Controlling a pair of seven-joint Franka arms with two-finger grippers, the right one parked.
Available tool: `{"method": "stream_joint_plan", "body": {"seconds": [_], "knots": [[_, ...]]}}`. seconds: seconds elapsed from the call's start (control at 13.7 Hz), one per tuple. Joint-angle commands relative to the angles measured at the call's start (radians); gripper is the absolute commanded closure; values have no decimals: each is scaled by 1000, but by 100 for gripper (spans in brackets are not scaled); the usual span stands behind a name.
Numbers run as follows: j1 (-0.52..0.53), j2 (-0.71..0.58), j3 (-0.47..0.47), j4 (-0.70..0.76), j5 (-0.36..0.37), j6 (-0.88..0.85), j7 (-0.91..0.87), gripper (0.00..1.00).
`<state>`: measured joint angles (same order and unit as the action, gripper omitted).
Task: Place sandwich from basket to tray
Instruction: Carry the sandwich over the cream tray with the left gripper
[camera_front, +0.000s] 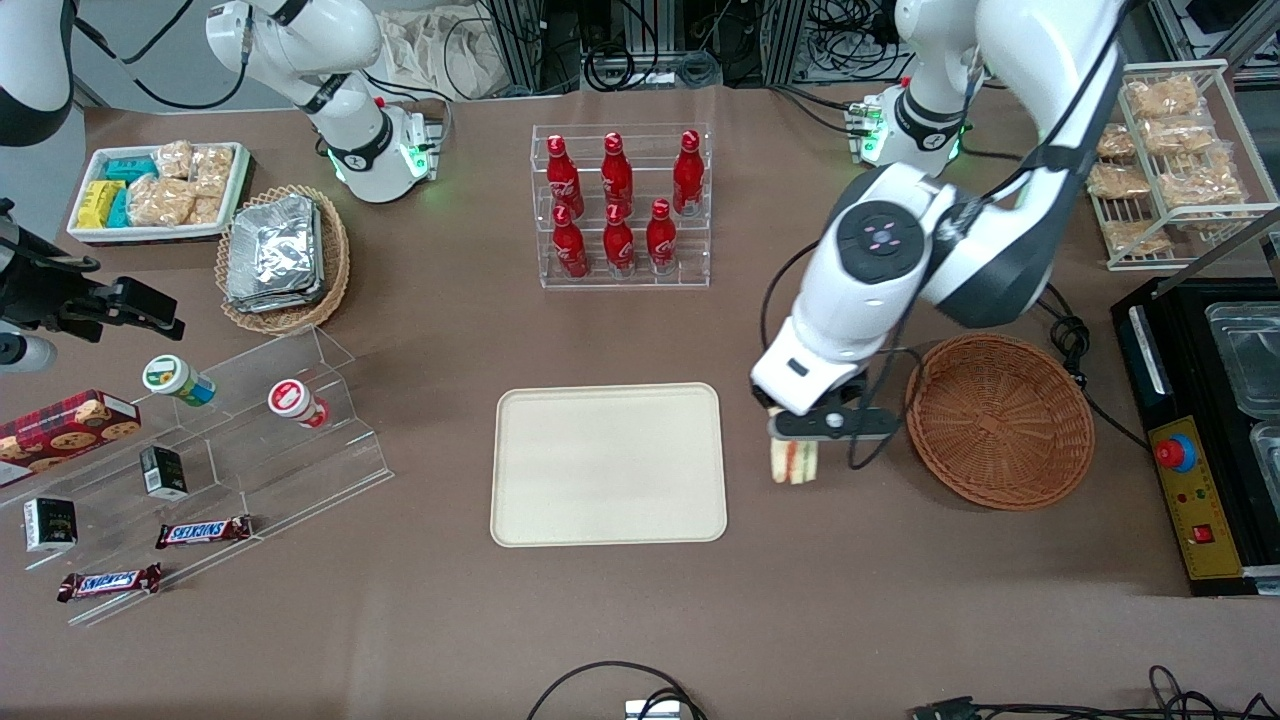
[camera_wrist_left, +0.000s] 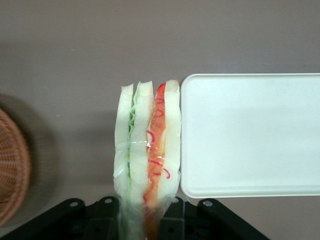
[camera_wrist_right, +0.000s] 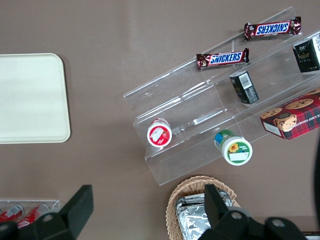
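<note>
Sandwich held over bare table between tray and basket

The gripper (camera_front: 795, 440) is clamped on the sandwich (camera_front: 794, 461), which hangs below it with its layered cut edge pointing up, just clear of the tray's (camera_front: 608, 464) rounded corner. Open brown table (camera_front: 830, 560) lies under it and nearer the camera. The basket (camera_front: 999, 421) sits beside the gripper, toward the working arm's end of the table.

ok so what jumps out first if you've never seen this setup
The end effector holds the sandwich above the table, between the empty basket and the bare cream tray. The red bottles in their clear rack stand out too, farther from the front camera than the tray.
</note>
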<state>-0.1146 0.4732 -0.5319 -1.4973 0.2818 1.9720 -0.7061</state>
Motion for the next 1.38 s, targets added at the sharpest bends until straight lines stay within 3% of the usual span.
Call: {"method": "stream_joint_plan", "body": {"seconds": [0.0, 0.44, 0.66, 1.31], "knots": [[-74, 137, 3, 149, 56, -30, -67, 90], [-155, 278, 7, 212, 74, 43, -82, 90], [-192, 340, 20, 213, 149, 59, -111, 90], [-231, 438, 33, 219, 212, 140, -135, 90]]}}
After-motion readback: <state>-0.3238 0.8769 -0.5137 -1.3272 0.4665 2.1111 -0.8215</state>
